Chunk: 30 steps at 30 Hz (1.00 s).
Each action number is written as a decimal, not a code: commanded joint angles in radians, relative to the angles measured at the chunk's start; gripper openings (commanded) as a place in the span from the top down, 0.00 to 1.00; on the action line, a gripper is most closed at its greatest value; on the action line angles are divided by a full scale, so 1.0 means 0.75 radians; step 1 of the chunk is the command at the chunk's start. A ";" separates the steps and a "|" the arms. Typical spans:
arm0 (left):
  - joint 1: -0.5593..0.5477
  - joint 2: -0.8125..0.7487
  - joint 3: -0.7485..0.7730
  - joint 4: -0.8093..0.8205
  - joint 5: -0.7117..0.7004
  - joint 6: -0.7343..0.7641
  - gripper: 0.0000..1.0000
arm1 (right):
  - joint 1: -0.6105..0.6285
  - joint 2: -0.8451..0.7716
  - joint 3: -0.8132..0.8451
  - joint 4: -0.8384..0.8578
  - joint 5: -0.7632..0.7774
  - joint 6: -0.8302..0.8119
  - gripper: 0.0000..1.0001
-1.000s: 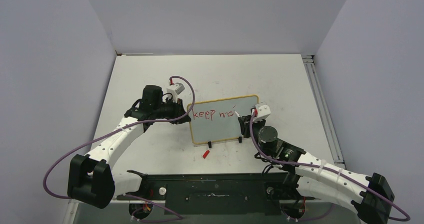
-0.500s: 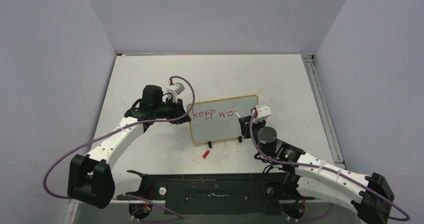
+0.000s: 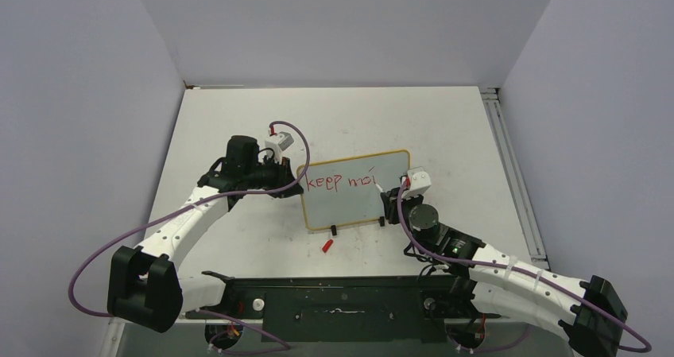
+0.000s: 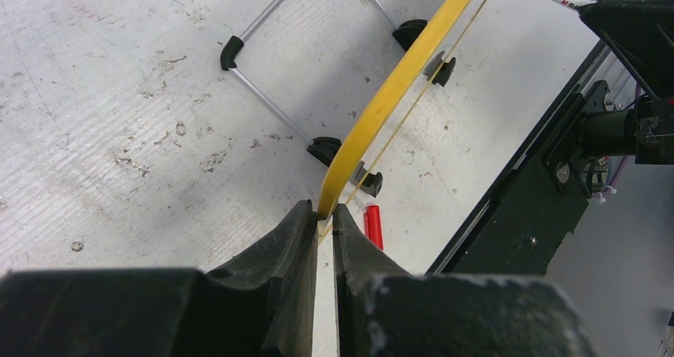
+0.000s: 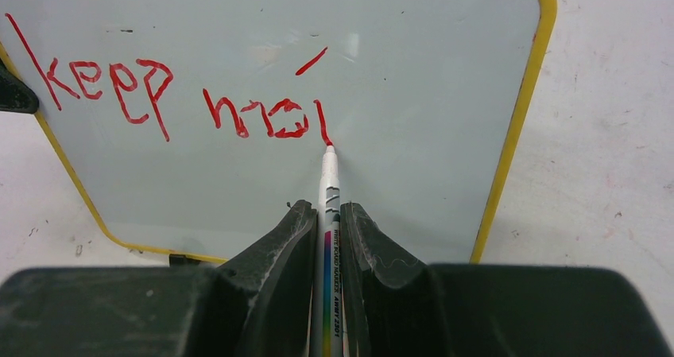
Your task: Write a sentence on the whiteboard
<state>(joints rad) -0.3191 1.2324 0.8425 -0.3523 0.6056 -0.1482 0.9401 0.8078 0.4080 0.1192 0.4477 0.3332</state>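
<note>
Red lettering (image 5: 183, 102) ends at your marker (image 5: 328, 174) tip, eleven o'clock from the right gripper (image 5: 326, 211) clamping it; left gripper (image 4: 324, 214) pinches the board (image 4: 397, 81).

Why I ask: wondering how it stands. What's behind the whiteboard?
A thin wire stand with black feet, resting on the table, seen by the left wrist camera. From above, the whiteboard covers it.

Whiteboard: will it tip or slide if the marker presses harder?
Probably stiff: the whiteboard edge looks straight. Likely light and tippy, standing on small feet and a thin wire stand. The left tool clamped on its frame should steady it.
</note>
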 commanded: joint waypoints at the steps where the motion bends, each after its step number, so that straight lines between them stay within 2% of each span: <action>1: -0.002 -0.011 0.055 -0.015 -0.002 0.005 1.00 | -0.004 -0.017 -0.002 0.015 0.052 0.011 0.95; 30: -0.003 -0.006 0.055 -0.013 0.001 0.006 1.00 | -0.006 0.061 0.081 0.177 0.104 -0.123 0.95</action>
<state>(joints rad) -0.3191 1.2324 0.8425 -0.3573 0.6037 -0.1482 0.9401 0.8509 0.4255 0.1890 0.4938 0.2615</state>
